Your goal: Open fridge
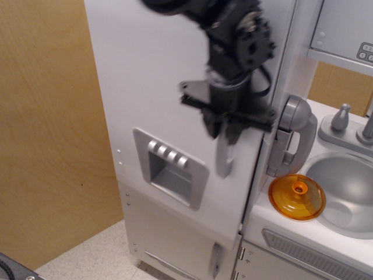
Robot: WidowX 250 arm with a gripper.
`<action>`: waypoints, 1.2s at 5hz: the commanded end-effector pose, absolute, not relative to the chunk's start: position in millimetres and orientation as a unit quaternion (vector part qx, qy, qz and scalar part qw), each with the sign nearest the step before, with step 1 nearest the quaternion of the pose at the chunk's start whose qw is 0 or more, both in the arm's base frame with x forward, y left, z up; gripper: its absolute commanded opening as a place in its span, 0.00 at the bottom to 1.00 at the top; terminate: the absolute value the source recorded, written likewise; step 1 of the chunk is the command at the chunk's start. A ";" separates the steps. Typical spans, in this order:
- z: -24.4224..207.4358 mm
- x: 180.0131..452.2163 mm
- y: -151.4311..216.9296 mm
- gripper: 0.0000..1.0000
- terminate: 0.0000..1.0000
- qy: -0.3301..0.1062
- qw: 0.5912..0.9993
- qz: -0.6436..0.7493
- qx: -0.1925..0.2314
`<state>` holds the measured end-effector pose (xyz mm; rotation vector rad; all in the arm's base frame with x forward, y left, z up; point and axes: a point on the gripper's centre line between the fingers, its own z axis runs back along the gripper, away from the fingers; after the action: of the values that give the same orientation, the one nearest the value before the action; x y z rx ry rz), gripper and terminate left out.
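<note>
The tall white fridge [151,76] fills the middle of the view. Its large upper door carries a silver dispenser panel [169,168] with four buttons and a vertical silver handle [224,158]. My black gripper [222,133] comes from above and is shut on the upper part of that handle. The door's right edge stands a little out from the cabinet, so the door is slightly ajar. The image is blurred around the gripper and the door.
The smaller lower door with a short silver handle [215,259] is below. A grey wall phone [291,137] hangs just right of the door edge. An orange lid [296,196] lies on the counter beside the grey sink [344,189] with its tap [340,119]. A wooden wall [46,134] is at the left.
</note>
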<state>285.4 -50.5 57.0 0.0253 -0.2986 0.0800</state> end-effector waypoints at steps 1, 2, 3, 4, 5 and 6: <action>80.4 253.9 -16.7 0.00 0.00 -0.162 0.986 0.039 0.011; 81.3 240.4 -13.8 1.00 0.00 -0.134 0.990 0.030 0.018; 77.5 222.4 -24.4 1.00 0.00 -0.111 0.994 0.008 0.022; 73.2 201.4 -44.7 1.00 0.00 -0.081 0.996 -0.015 0.013; 70.7 188.2 -72.6 1.00 0.00 -0.062 0.997 -0.046 -0.005; 68.0 189.4 -104.7 1.00 0.00 -0.064 0.997 -0.050 -0.015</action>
<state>184.2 -105.8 55.9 -0.0166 -0.0889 -0.1018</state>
